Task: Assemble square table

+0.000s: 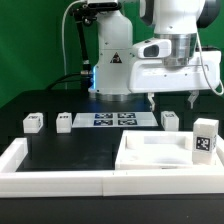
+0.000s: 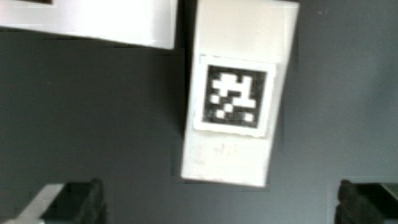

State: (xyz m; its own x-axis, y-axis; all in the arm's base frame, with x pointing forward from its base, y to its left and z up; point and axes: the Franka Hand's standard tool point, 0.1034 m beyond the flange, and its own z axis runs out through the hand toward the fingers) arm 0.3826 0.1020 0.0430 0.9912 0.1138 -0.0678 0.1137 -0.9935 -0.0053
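The white square tabletop (image 1: 150, 152) lies at the front on the exterior view's right, with one tagged leg (image 1: 205, 140) standing upright on its right edge. Three more small white legs sit on the black table: two at the exterior view's left (image 1: 33, 122) (image 1: 64, 121) and one (image 1: 170, 119) right of the marker board. My gripper (image 1: 171, 99) hangs open just above that last leg, touching nothing. In the wrist view this leg (image 2: 235, 95) lies lengthwise with its tag up, and my gripper (image 2: 217, 205) has its dark fingertips (image 2: 71, 205) spread wide, past its end.
The marker board (image 1: 112, 119) lies in the middle by the robot base. A long white border wall (image 1: 60, 182) runs along the front and the exterior view's left. A corner of another white piece (image 2: 98, 22) shows beside the leg in the wrist view.
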